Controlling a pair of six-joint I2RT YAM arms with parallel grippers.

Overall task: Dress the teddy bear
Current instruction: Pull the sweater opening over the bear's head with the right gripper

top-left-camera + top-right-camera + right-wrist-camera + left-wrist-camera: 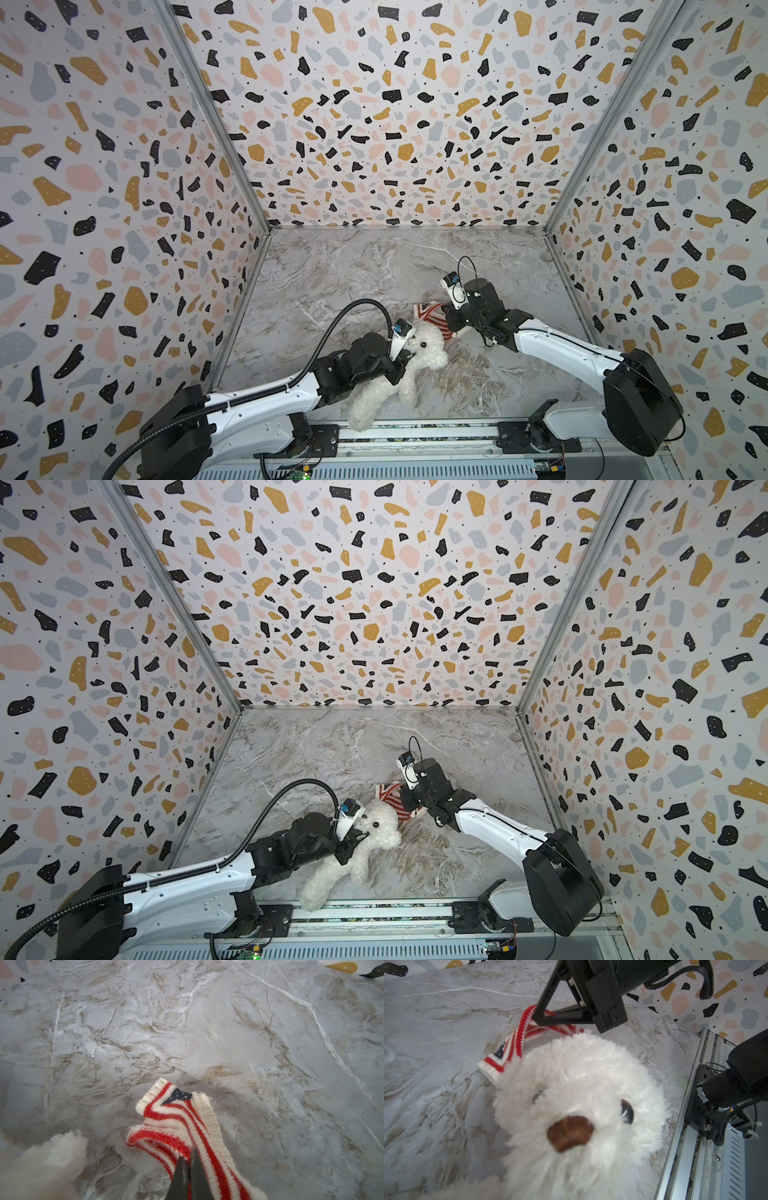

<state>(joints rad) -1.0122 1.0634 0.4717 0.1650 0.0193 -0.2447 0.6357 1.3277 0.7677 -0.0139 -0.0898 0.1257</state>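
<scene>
Nearest us: the teddy bear (581,1093) fills the left wrist view, with its brown nose and one dark eye close up and soft with blur
Where it lies: in both top views the teddy bear (428,349) (380,827) is on the marble table (374,270), close to the front rail (415,432)
Left gripper: we see the left gripper (403,366) clamped on the teddy bear at the neck and shoulder; one finger is by the muzzle, the other lower against the chest, and both are sunk in fur
Right gripper: the right gripper (190,1157) is pinched tight on the striped knit top (172,1118), with the knit caught between its dark fingers (180,1176); it holds no part of the bear
Top and bear: in a top view the striped knit top (432,313) sits just behind the crown of the head and seems to touch it; the head is outside the garment
Long axis: it runs slantwise, with the head toward the table's middle and the legs toward the rail, and one leg reaches onto the rail
Facing: the head is lifted, with the face turned toward the left arm and its wrist camera
Hidden: the bear blocks the left fingers from their own wrist view; the gripper covers the near arm in both top views; the second eye is almost lost in fur; the right wrist view shows only a blurred white tuft at its edge; we cannot tell which opening of the top faces the head
</scene>
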